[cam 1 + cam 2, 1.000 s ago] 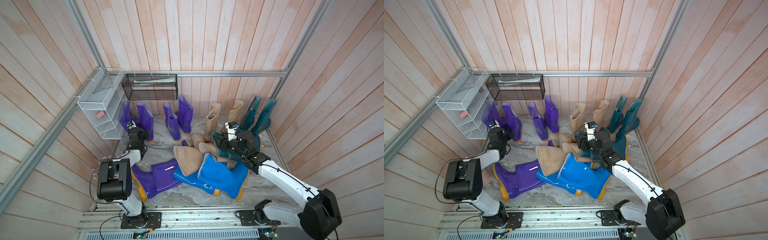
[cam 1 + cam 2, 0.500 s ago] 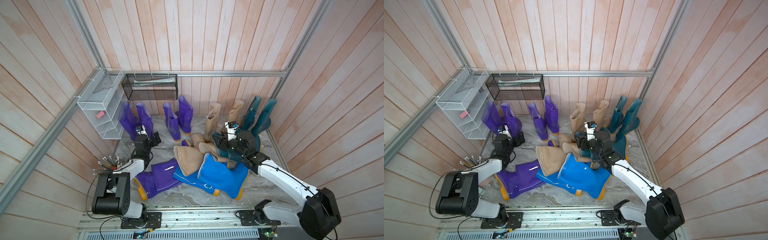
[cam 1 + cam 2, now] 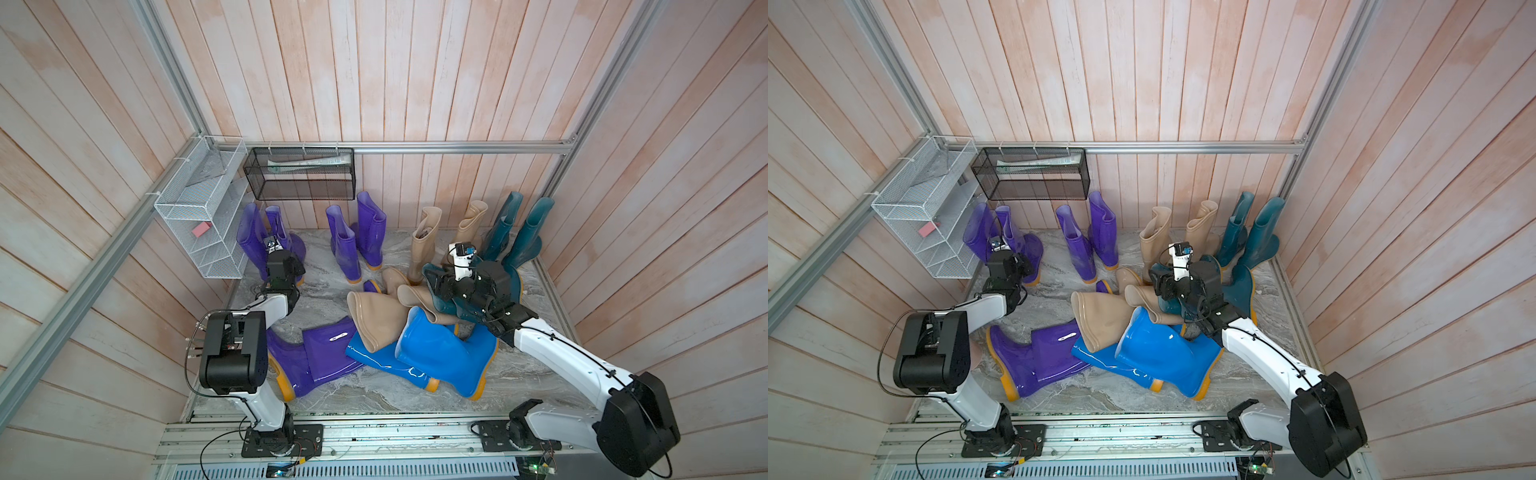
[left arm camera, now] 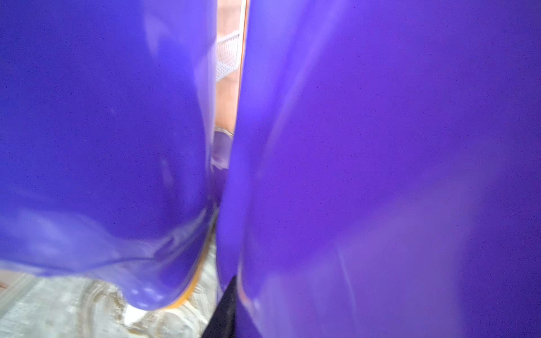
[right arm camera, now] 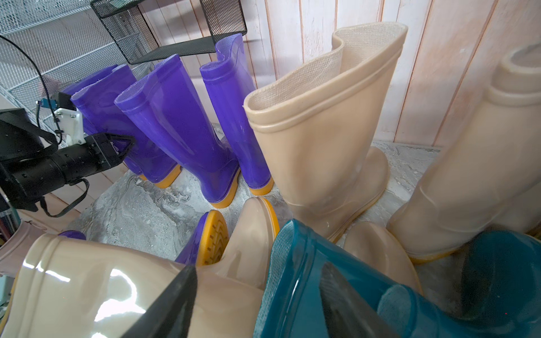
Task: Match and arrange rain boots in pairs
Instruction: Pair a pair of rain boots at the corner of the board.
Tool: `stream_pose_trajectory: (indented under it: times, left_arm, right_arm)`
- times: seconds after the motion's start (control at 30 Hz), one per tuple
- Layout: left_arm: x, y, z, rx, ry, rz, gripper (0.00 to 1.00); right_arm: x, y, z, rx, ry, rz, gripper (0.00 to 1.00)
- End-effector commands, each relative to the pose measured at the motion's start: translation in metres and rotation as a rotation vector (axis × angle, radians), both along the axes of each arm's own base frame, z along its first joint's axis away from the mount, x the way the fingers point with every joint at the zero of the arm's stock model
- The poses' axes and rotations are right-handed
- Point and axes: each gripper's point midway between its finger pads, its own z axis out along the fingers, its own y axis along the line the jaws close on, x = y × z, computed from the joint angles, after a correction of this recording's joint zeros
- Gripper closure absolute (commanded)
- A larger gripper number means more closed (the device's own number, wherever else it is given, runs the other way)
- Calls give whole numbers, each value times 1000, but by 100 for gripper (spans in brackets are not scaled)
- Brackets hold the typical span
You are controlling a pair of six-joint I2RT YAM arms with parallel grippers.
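Two pincers: the right gripper [image 5: 257, 278] has its jaws spread astride the rim of a fallen teal boot [image 5: 307, 263], one finger [image 5: 175, 304] outside over a lying beige boot [image 5: 87, 281], its mate in front of the shaft. The left gripper [image 3: 1023, 266] is close against the purple pair [image 3: 266, 237] by the white wire shelf [image 3: 195, 208]; spread or closed cannot be told. Back-wall row: second purple pair [image 3: 357, 237], beige pair [image 3: 428, 237], teal pair [image 3: 519, 228]. Front heap: two blue boots [image 3: 440, 353], lying purple boots [image 3: 320, 357]. Bare marbled floor [image 3: 328, 291] lies between left arm and heap. Only the left wrist view shows the slit between purple shafts; only the right wrist view a treaded orange sole [image 5: 212, 237].
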Motion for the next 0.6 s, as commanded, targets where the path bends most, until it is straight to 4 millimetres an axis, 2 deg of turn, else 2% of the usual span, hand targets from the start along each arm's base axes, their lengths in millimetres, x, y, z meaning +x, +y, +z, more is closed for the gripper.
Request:
stream_pose_trajectory:
  times: [0.0,0.33,0.37,0.57]
  left_arm:
    - [7,15,3,55,20,30,73]
    - [27,23,1,98,26,12,72]
    - [28,22,1,90,29,9,69]
    - [14,1,10,-22,6,-58,33]
  right_arm:
    - [5,3,8,12,-21,12,32]
    - [2,1,12,7,-25,12,33]
    - [2,1,14,9,-26,12,33]
    - [-2,1,22,31,-32,20,33]
